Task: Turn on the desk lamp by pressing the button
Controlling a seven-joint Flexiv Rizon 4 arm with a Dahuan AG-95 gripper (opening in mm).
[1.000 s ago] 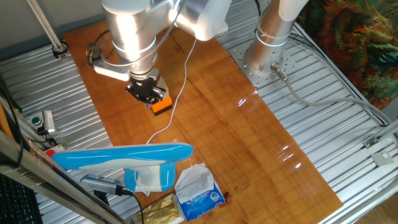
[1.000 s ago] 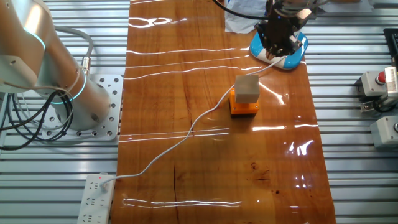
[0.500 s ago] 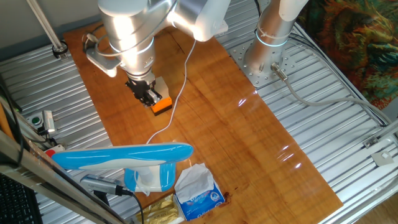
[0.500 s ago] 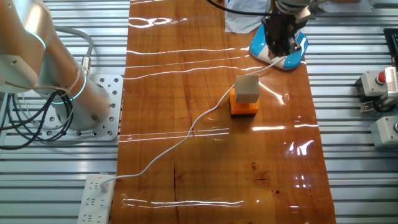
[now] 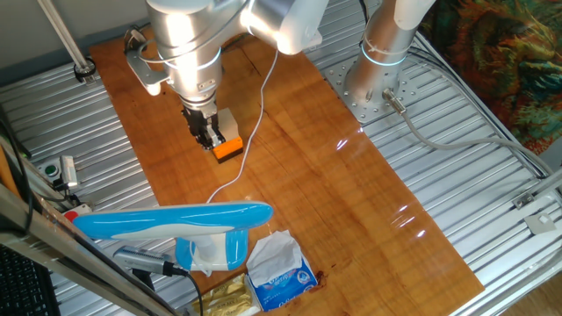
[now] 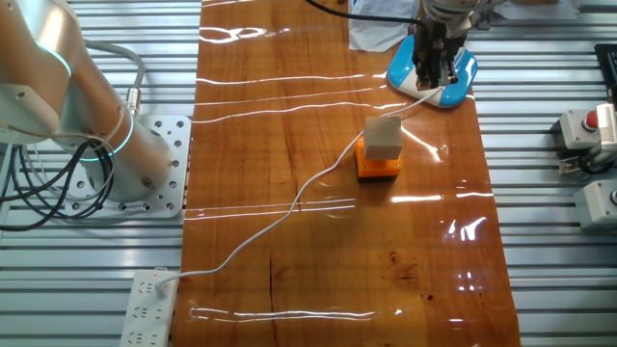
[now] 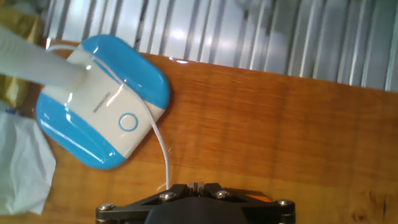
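Observation:
The desk lamp lies at the near end of the table, with a long blue-white head (image 5: 176, 217) and a stubby body (image 5: 211, 250). In the hand view its base (image 7: 74, 134) is at the upper left, with a round ring button (image 7: 128, 122) on the white part. A thin white cord (image 7: 163, 152) runs from it. My gripper (image 7: 196, 185) hangs above the wood, to the right of the button and apart from it. Its fingertips touch, so it is shut and empty. The gripper also shows in one fixed view (image 5: 209, 136) and, in front of the lamp base (image 6: 461, 77), in the other (image 6: 431, 67).
An orange block with a grey cube (image 6: 381, 146) sits mid-table by the cord (image 6: 289, 207), which runs to a power strip (image 6: 149, 299). A blue-and-white tissue packet (image 5: 279, 268) lies beside the lamp. The arm's base (image 5: 373, 83) stands beside the wooden top on the metal table.
The hand has turned about its own axis over the last second, so the fingers now stand edge-on in the fixed views. Its place has shifted only slightly. Lamp, cord and block have not moved.

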